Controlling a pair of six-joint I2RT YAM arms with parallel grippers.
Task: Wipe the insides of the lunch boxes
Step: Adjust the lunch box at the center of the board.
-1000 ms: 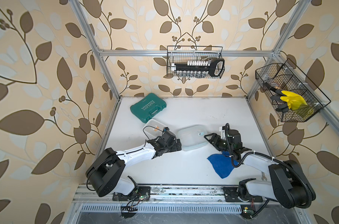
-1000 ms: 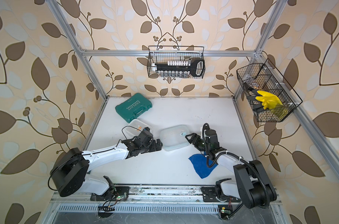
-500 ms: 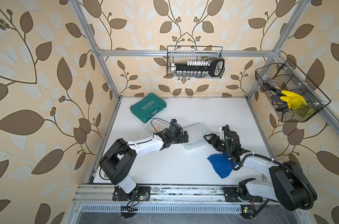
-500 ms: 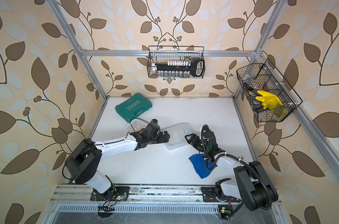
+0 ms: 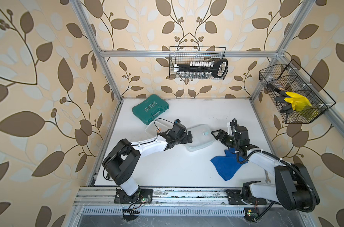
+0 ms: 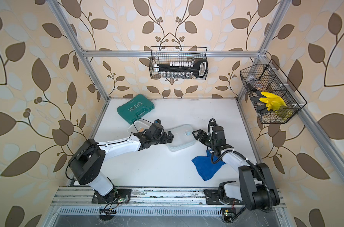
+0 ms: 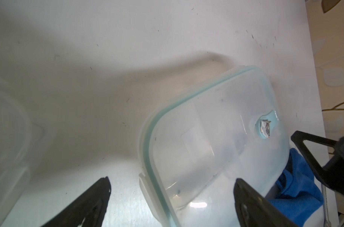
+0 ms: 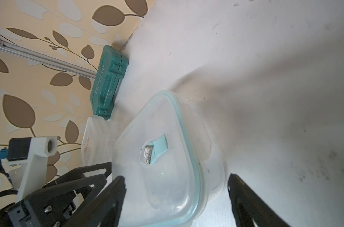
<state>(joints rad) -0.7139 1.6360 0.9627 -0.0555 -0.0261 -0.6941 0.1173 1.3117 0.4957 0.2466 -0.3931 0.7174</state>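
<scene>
Since both grippers flanked the same box, fingers first:
Left gripper [image 7: 172,181]: black tapered fingers were spread fully apart, holding nothing; one tip was over the lid, the other over bare table.
Right gripper [image 8: 175,178]: fingers were wide apart, straddling the box's opposite end, gripping nothing; contact couldn't be told.
Lidded lunch box [image 5: 199,137]: sat mid-table between the two grippers; clear plastic, rounded corners, teal seal ring, small teal vent tab on the lid.
Second lunch box [image 5: 151,128]: clear, rounded; lay behind the left wrist, just beside the green case [image 5: 150,109].
Blue cloth [image 5: 225,167]: soft, crumpled, lay under the right forearm.
Arms: both were stretched low, wrists angled inward.
Table [image 5: 177,169]: white, scuffed.
</scene>
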